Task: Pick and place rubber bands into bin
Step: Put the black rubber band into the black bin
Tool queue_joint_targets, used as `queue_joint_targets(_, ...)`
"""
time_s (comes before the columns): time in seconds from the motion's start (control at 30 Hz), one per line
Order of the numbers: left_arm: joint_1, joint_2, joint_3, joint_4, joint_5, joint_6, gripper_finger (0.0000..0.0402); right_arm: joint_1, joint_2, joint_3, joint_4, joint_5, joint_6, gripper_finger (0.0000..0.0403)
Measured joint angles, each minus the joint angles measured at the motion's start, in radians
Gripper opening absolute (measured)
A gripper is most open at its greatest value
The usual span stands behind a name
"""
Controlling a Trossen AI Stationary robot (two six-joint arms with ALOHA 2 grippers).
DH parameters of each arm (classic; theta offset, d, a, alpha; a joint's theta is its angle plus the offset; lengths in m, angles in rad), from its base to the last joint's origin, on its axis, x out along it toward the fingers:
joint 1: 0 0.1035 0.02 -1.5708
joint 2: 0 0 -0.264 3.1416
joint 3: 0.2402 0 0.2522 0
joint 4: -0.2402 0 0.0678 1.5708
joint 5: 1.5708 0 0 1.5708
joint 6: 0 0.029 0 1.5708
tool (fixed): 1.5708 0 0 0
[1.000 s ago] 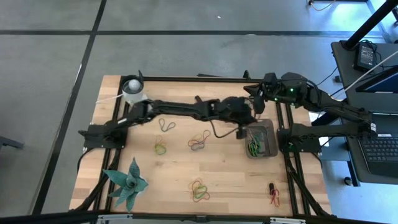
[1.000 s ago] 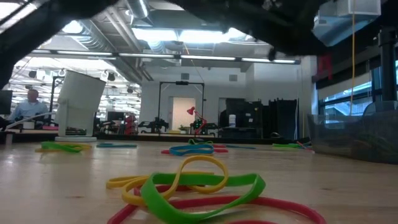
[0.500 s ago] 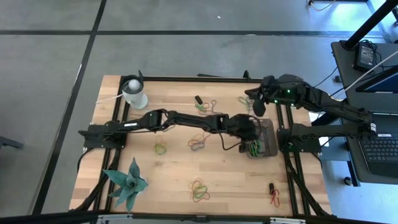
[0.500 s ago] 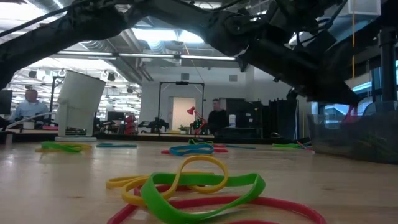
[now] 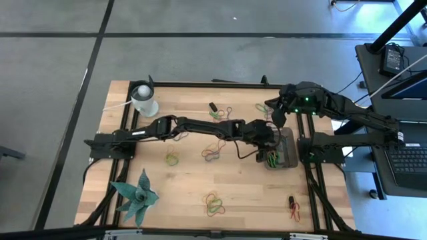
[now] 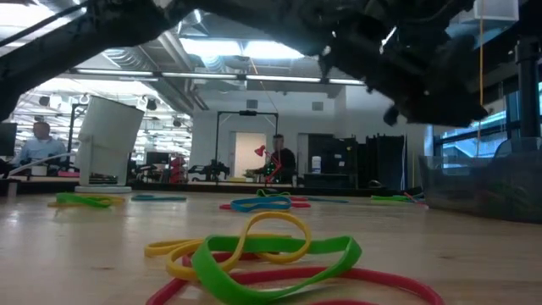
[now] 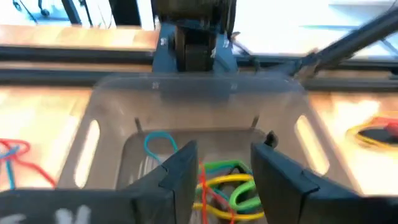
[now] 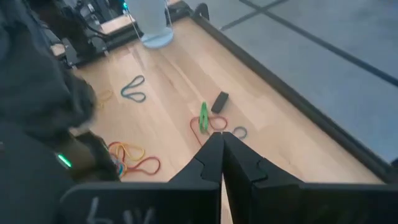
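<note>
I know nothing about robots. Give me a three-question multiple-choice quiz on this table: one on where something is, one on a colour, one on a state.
1. Where is the left gripper?
A. over the bin
B. beside the white cup
C. above the plant

2. What colour is the band lying next to the black oblong piece?
A. blue
B. green
C. white

3. How do the right gripper's fingers stand?
A. wide open
B. clamped on a band
C. shut, holding nothing

Answers: 1 A, the left wrist view looks between its fingers into the bin. 2 B, the green band lies beside the piece. 3 C, the fingers meet with nothing between them.
</note>
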Motion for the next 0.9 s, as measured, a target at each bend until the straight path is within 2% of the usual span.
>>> queue_joint_targets(0.2, -0.003, -0.096, 0.000, -0.270, -0.100, 0.064, 0.0119, 0.000, 0.000, 0.000, -0.045, 0.000, -0.024, 0.0010)
queue_joint_targets(0.3, -0.011, -0.149, 0.001, -0.465, -0.146, 0.070, 0.0081, 0.000, 0.000, 0.000, -0.066, 0.002, -0.026, 0.0010)
queue_joint_targets(0.4, -0.021, -0.180, -0.002, -0.661, -0.147, 0.073, 0.0025, 0.000, 0.000, 0.000, -0.071, 0.003, -0.027, 0.0010)
queue_joint_targets(0.47, -0.026, -0.201, -0.042, -0.705, -0.134, 0.089, 0.0009, 0.000, 0.000, 0.000, -0.071, 0.003, -0.027, 0.0010)
queue_joint_targets(0.63, -0.025, -0.314, -0.238, -0.637, -0.114, 0.067, 0.0002, 0.000, 0.001, 0.000, -0.070, 0.004, -0.028, 0.0010)
queue_joint_targets(0.77, -0.022, -0.459, -0.514, -0.482, -0.128, 0.006, 0.0001, 0.000, 0.001, 0.000, -0.070, 0.004, -0.027, 0.0010)
queue_joint_targets(0.9, -0.022, -0.675, -0.802, -0.329, -0.194, -0.069, 0.0001, 0.000, 0.001, 0.000, -0.069, 0.004, -0.030, 0.0010)
